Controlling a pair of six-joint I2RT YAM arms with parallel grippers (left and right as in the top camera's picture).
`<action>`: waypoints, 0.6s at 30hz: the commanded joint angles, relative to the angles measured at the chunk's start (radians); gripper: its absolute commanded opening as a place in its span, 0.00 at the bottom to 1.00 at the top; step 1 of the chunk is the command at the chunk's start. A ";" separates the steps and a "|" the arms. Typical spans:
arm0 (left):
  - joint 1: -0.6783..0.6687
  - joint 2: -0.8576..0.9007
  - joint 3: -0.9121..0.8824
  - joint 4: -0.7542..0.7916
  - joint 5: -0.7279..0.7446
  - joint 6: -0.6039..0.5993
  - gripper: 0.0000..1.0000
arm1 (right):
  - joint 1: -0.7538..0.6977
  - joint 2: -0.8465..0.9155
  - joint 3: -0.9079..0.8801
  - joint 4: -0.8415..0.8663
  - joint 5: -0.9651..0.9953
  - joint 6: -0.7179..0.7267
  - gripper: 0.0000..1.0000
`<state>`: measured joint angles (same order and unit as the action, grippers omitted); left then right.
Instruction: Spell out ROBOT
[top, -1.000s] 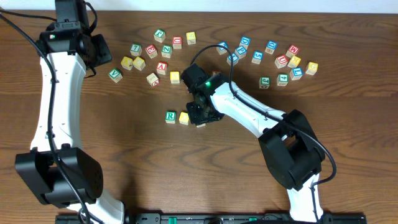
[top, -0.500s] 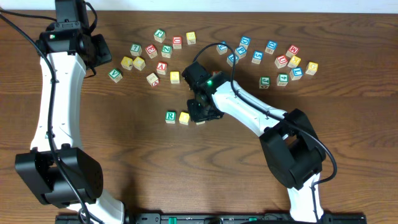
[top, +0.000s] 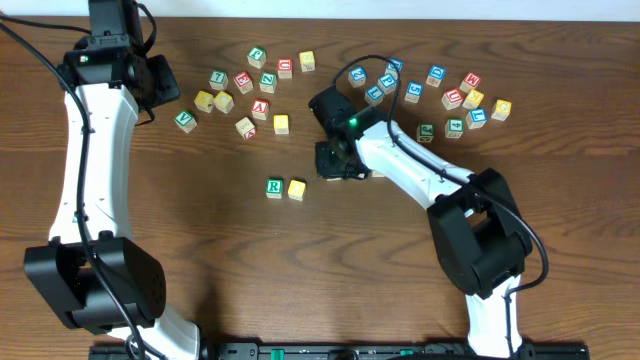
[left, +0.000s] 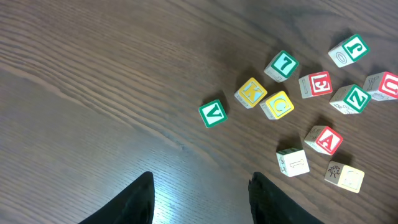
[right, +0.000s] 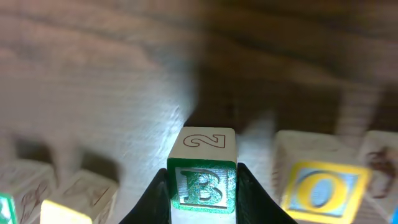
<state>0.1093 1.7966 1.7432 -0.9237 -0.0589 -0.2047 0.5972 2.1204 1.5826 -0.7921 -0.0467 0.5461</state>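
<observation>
Overhead: right gripper (top: 336, 160) sits mid-bench, a little toward the far edge and right of the green R cube (top: 274, 187) and yellow cube (top: 296, 188). Those two lie side by side, apart from the gripper. Right wrist view: its fingers (right: 152, 202) are clamped on the green B cube (right: 202, 183), letter facing the camera. Background is blurred, with a yellow O cube (right: 317, 190) just right of it. Left gripper (left: 200, 186) hangs near the far-left corner, jaws apart, nothing between them. Loose cubes (top: 243, 82) are spread along the far edge, letters mostly too small to read.
</observation>
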 joint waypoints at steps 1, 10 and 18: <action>0.002 -0.012 -0.008 -0.003 -0.010 0.017 0.48 | -0.014 0.010 -0.004 0.011 0.045 0.038 0.17; 0.002 -0.012 -0.008 -0.003 -0.010 0.017 0.49 | -0.015 0.010 -0.004 -0.020 0.063 0.104 0.17; 0.002 -0.012 -0.008 -0.003 -0.010 0.017 0.49 | -0.016 0.010 -0.004 -0.034 0.063 0.130 0.17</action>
<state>0.1093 1.7966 1.7432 -0.9237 -0.0589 -0.2043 0.5865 2.1204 1.5826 -0.8150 -0.0067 0.6476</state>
